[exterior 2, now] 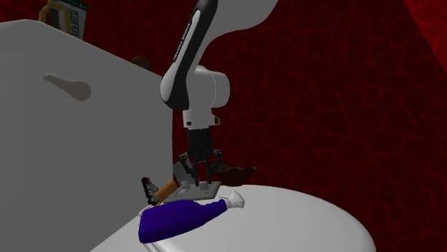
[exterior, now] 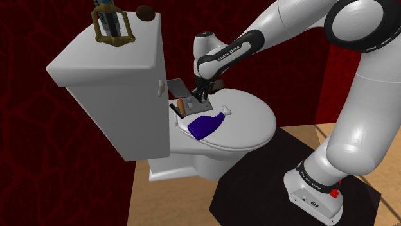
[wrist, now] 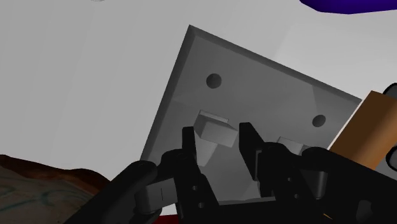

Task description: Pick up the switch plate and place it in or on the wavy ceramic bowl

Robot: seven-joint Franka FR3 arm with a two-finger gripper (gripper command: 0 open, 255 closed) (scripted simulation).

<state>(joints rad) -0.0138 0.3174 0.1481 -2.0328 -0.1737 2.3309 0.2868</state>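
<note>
Nearest your wrist lens, the gripper (wrist: pixel 218 137) is open just above the grey switch plate (wrist: pixel 254 89). Its black fingers (wrist: pixel 189 145) sit one on each side of the plate's raised toggle, not touching it. The hand's own bulk covers the plate's near edge, but the plate rests on the surface.

Now by size. Your work surface is a white toilet (exterior: pixel 109 70), and the plate sits over the back of its closed lid (exterior: pixel 250 122), close to the tank. The white arm (exterior: pixel 360 109) reaches in from the shoulder view's right, its upper links cut off by the frame.

A blue-purple bottle (exterior: pixel 207 125) with a white cap lies on its side on the lid, just in front of the plate. In the wrist view you get no more than a sliver of it.

The dark brown wavy bowl (exterior 2: pixel 236 174) stands just behind the gripper in the second exterior view, and the fingers hide part of it.

A tool with an orange-brown handle (exterior: pixel 180 105) lies right beside the plate. Its far end is too small for you to read.

On the tank, a brass-coloured frame (exterior: pixel 112 27) is cut off by the top edge.
</note>
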